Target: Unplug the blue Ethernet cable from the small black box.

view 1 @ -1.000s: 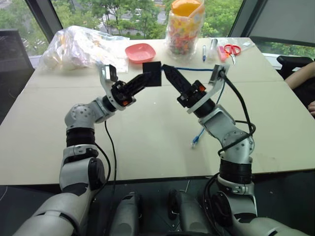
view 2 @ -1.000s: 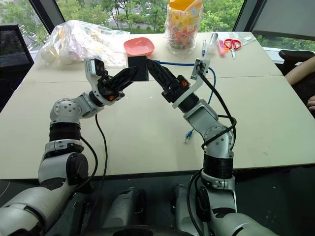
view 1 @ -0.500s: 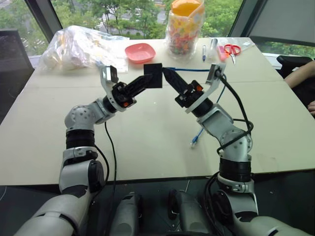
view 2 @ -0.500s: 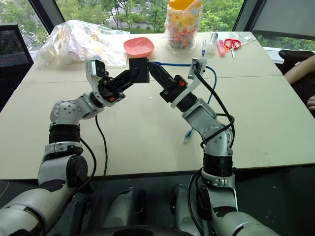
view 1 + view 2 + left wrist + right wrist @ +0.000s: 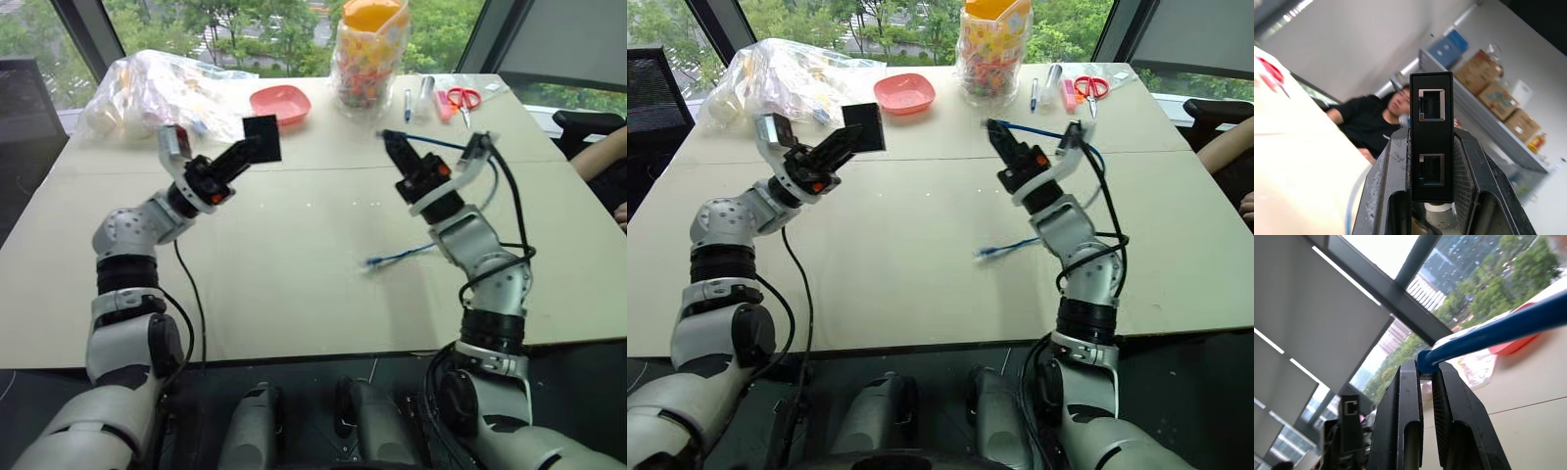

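The left end effector (image 5: 257,147) is clamped on the box (image 5: 262,139), held in the air at 10 o'clock over the counter (image 5: 294,284), both its ports empty. The right end effector (image 5: 391,142), at 2 o'clock and well apart from the box, is closed on one end of the cable (image 5: 400,257), whose other plug lies on the counter near the middle.
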Available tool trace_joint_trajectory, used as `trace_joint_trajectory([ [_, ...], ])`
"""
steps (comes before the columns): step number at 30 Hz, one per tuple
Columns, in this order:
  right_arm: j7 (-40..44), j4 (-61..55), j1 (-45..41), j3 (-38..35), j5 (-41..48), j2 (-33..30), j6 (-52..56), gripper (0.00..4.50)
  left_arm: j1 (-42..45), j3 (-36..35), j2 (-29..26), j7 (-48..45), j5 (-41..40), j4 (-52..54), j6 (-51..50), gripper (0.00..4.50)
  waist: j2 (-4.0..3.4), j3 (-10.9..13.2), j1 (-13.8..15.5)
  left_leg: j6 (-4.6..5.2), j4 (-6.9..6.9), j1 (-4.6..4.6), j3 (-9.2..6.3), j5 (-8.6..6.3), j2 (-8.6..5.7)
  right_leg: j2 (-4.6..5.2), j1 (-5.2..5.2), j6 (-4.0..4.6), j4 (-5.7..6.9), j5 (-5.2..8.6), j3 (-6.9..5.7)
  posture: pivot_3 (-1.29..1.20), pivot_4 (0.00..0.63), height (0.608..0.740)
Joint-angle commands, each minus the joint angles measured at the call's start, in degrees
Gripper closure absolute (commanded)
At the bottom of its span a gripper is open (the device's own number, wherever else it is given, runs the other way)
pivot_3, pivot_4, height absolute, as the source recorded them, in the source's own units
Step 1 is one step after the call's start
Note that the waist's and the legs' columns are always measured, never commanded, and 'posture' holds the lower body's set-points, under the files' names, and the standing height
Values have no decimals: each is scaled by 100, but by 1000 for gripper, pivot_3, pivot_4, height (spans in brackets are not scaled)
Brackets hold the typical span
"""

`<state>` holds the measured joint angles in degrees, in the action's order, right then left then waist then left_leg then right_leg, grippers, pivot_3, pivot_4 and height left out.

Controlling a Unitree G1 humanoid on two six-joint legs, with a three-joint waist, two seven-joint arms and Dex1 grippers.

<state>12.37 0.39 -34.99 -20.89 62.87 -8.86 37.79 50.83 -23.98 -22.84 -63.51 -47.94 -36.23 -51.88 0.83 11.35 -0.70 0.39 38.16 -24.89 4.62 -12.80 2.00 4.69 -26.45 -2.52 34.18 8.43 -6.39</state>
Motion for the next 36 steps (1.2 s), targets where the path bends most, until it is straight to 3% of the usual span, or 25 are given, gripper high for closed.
trace_joint_trajectory([
  [1,-64,306,-385,85,-578,-324,-205,4470,151,166,216,609,520,54,960,4007,0,0,3,0,0,-1,0,0,0,0,-1,-3,0,-2,0,0,150,740],
  [6,-32,1911,-857,850,-2296,-1206,-326,4470,-40,1078,793,1207,1848,229,2877,4007,1,-1,30,1,1,-2,4,0,-8,11,5,7,-9,4,1,0,150,740],
  [12,393,3465,-1478,1132,-3298,-1431,-831,4470,-104,1620,1252,1375,2584,-165,4113,4007,0,-1,-15,14,0,-40,23,-5,-17,2,-37,3,-4,-20,4,0,150,740],
  [17,686,4086,-1724,1106,-3684,-1435,-1024,2373,15,1743,1530,1492,2857,-602,4743,4007,0,-1,-6,14,1,-40,30,-5,-14,-6,-35,-15,-1,-8,2,0,150,740],
  [20,1044,3201,-1319,1227,-3451,-1458,-60,897,220,1861,1651,1664,3155,-1109,5310,4007,0,-1,1,14,4,-40,28,-5,-13,-3,-34,-16,-1,-8,2,0,150,740],
  [26,1045,423,7,1325,-2700,-1262,1606,897,644,1963,1947,1998,3639,-2287,6326,4007,1,-1,44,21,4,-48,6,-10,-8,12,-36,-20,-3,-5,-3,0,150,740],
  [32,660,-492,459,1118,-2656,-996,1775,897,876,1965,2223,2131,3907,-3083,6828,4007,1,-1,28,21,10,-45,6,-10,-7,15,-34,-22,-4,-5,-6,0,150,740],
  [34,590,-567,507,1015,-2670,-964,1758,820,907,2000,2252,2097,4014,-3248,6851,2970,1,-1,27,21,11,-45,3,-10,-7,14,-33,-22,-4,-5,-9,0,150,740],
  [36,546,-606,521,910,-2648,-953,1754,820,926,2005,2250,2057,4074,-3324,6893,2252,1,-1,21,21,10,-45,3,-11,-7,14,-33,-22,-4,-5,-9,0,150,740],
])
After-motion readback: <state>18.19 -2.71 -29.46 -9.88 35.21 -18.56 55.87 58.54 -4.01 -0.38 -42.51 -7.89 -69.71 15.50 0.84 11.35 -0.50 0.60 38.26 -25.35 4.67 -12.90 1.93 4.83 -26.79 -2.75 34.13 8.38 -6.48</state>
